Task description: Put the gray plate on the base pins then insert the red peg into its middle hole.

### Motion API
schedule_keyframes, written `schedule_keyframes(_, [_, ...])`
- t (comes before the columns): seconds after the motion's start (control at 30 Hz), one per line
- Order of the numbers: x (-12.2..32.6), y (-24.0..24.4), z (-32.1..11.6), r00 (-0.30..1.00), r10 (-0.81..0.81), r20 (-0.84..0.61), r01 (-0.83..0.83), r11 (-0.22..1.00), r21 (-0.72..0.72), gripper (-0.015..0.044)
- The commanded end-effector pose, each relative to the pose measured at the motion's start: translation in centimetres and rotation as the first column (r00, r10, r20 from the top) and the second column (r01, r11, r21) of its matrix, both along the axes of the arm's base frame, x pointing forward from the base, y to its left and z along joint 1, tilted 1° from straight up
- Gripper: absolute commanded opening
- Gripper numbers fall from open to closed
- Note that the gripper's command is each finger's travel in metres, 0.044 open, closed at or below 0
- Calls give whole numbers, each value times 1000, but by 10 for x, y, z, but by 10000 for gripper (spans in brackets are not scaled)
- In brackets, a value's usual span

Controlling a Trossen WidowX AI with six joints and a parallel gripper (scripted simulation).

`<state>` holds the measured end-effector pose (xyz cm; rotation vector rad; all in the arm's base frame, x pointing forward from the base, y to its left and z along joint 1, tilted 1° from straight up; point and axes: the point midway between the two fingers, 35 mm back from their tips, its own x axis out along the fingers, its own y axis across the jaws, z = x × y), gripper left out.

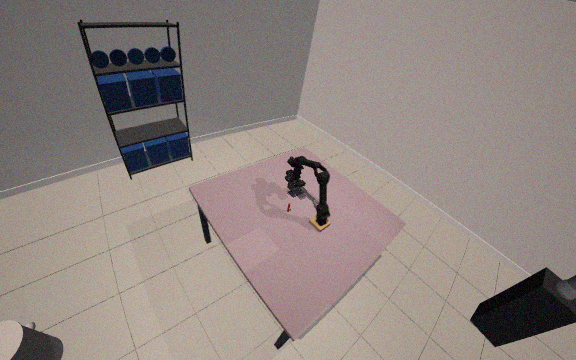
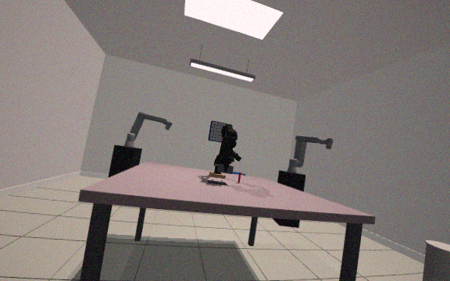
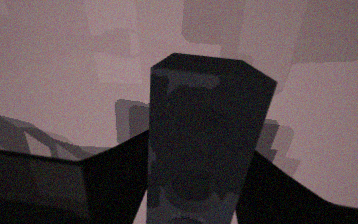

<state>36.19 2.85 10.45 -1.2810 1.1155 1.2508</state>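
My gripper [image 1: 296,187] [image 2: 226,165] [image 3: 195,135] is shut on the gray plate [image 1: 296,193] [image 2: 227,171] [image 3: 200,110], which fills the middle of the wrist view between the black fingers. The plate is held above the table, near the arm's foot. The red peg [image 1: 288,207] [image 2: 239,178] stands upright on the table, apart from the gripper; it is not in the wrist view. A low dark shape [image 2: 216,183], seemingly the base, lies on the table in the exterior view. Its pins and the plate's holes cannot be made out clearly.
The pink table [image 1: 320,270] [image 2: 156,191] carries the arm on its yellowish mount [image 1: 320,224] [image 2: 217,175]. The peg stands close to the arm's working area. A shelf rack [image 1: 147,131] stands off the table by the wall. Arm shadows cross the table top.
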Motion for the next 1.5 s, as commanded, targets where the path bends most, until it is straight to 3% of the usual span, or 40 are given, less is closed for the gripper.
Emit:
schedule_keyframes(0.0, [0,-14,-8,1000,13,-2,-13,1000,-1,0])
schedule_keyframes(0.33, [-1,-40,-23,999,37,-1,-37,999,-4,0])
schedule_keyframes(1.47, [0,-41,-39,999,37,-1,-37,999,-4,0])
